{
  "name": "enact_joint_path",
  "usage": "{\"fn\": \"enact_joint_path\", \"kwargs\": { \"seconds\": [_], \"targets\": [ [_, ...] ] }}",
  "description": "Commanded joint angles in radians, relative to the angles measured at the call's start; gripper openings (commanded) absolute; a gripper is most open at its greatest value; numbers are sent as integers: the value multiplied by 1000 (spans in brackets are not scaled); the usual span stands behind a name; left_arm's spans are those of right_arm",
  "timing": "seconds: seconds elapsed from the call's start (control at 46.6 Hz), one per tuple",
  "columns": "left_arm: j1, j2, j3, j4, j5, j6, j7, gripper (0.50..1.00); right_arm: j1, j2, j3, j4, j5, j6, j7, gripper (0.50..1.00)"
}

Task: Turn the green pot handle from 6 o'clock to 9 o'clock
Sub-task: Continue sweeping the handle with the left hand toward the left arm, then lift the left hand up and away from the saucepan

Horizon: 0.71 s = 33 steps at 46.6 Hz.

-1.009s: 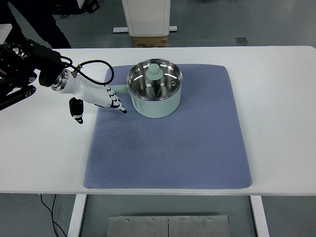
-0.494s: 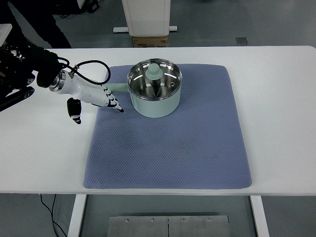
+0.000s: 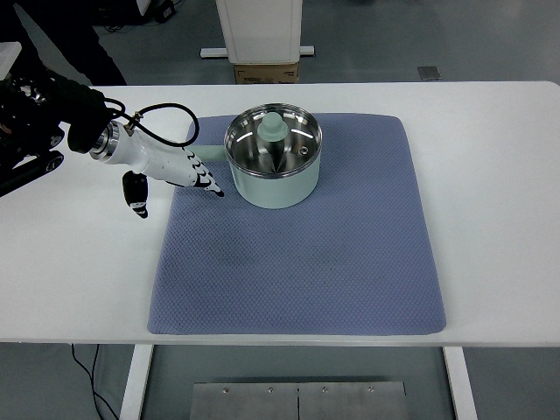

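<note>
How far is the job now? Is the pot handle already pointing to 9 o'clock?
Looks done: the pot handle of the green pot points left, toward 9 o'clock, on the blue mat. In hand: the left robot hand lies at the handle's end, hiding it. Left: pulling the hand clear, if anything. The right arm is not visible.

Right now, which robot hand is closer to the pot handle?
The left robot hand. It sits right beside the pot handle, which points left from the green pot. No right robot hand shows in the picture at all.
</note>
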Motion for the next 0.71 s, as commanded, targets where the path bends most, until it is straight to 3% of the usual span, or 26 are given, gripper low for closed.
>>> {"fn": "enact_joint_path", "kwargs": {
  "seconds": [0.0,0.386,0.687],
  "targets": [
    [-6,8,0,-19,-16,-2,0,1000,0,0,0,0,0,0,0,1000],
    [-125,96,-3,-43,-125,-8,0,1000,0,0,0,0,0,0,0,1000],
    [-156,111,-6,-31,-534,-8,0,1000,0,0,0,0,0,0,0,1000]
  ]
}}
